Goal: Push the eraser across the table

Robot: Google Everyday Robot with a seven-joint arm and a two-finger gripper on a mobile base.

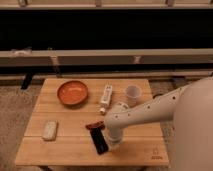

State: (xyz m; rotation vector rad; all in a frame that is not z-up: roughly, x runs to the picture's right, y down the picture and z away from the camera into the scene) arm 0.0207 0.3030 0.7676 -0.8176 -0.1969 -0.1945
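The eraser [99,141], a flat black slab, lies near the front edge of the light-wood table [60,152], tilted slightly. My gripper [111,141] hangs at the end of the white arm, right against the eraser's right side, fingers shut with nothing held. The arm reaches in from the right and hides part of the table behind it.
A red pepper [94,126] lies just behind the eraser. An orange bowl [72,92] stands at the back left, a white remote-like stick [106,96] and a white cup [132,94] further right. A whitish-grey block [49,130] sits at the left.
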